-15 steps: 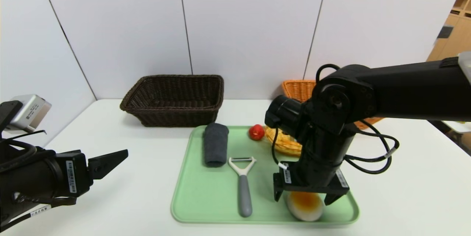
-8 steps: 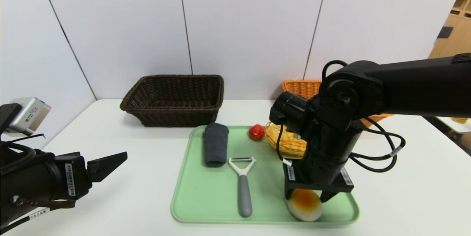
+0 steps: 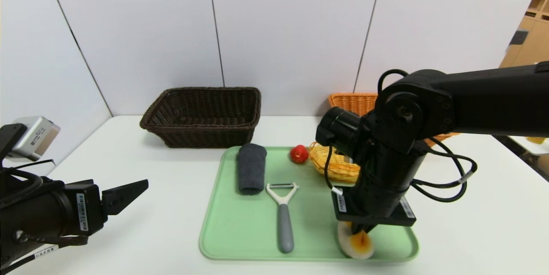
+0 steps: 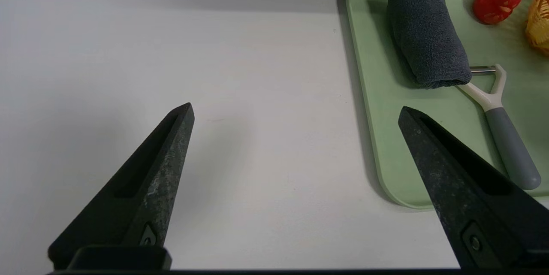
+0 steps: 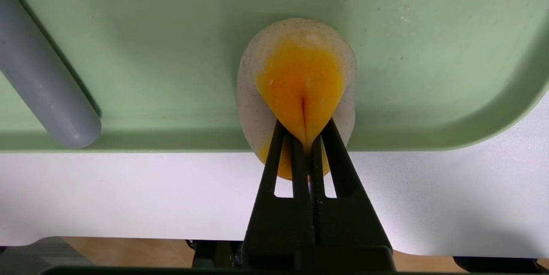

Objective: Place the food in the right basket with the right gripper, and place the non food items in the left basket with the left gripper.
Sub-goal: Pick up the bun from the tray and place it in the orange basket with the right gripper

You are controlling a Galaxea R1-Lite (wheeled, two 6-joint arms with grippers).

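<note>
Fried egg [image 3: 358,245] pinched under right tool [image 3: 362,233], half hidden

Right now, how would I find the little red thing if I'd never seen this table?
Find the green tray on the white table. Look along its far edge, between the dark grey rolled cloth and the small yellow basket. The little red thing is the only round, bright red item there.

I can read no text anywhere. White barcode stickers [image 3: 82,211] sit on my left arm [image 3: 38,219] and right wrist [image 3: 381,189], their print illegible.
</note>
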